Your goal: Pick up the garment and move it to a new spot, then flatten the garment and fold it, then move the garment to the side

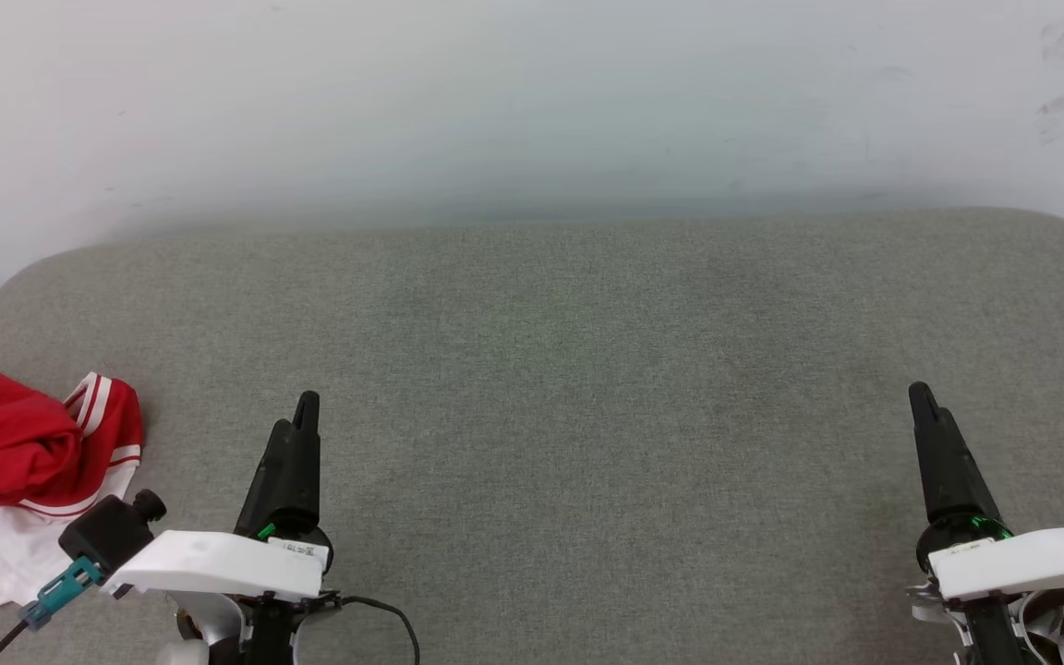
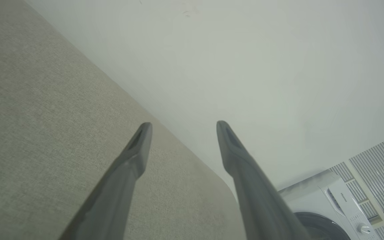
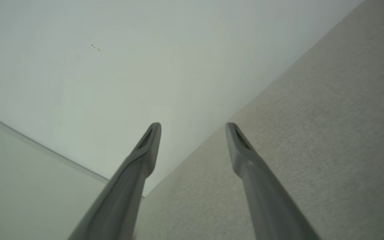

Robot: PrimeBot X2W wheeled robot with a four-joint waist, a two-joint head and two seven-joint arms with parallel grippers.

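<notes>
Head view, looking down on a table (image 1: 587, 369) topped with grey woven fabric, its far corners rounded, set against a plain white wall (image 1: 532, 92). The garment (image 1: 24, 471) lies in a crumpled heap at the table's near left edge, partly cut off by the picture's border. Red cloth is bunched on top, with a white sleeve and red-and-white stripe trim showing beneath. No lettering or number can be made out in the folds.

The left tool (image 1: 306, 406) sits at the lower left, near the heap but apart from it, fingers pointing away from the robot over bare fabric. The right tool (image 1: 920, 395) sits at the lower right, well apart from the garment. In each wrist view the two dark fingers stand spread with nothing between them, so both tools are released and empty. Past the table's end, the left wrist view also takes in a white washing machine (image 2: 328, 206).

Judging by the scene, the task has not visibly begun: the garment is unflattened, unfolded and untouched. Everything appears to be left to do: picking it up, carrying it to a new spot on the wide bare middle of the table, spreading it flat, folding it, and setting it aside. The left tool looks best placed to reach the heap first.
</notes>
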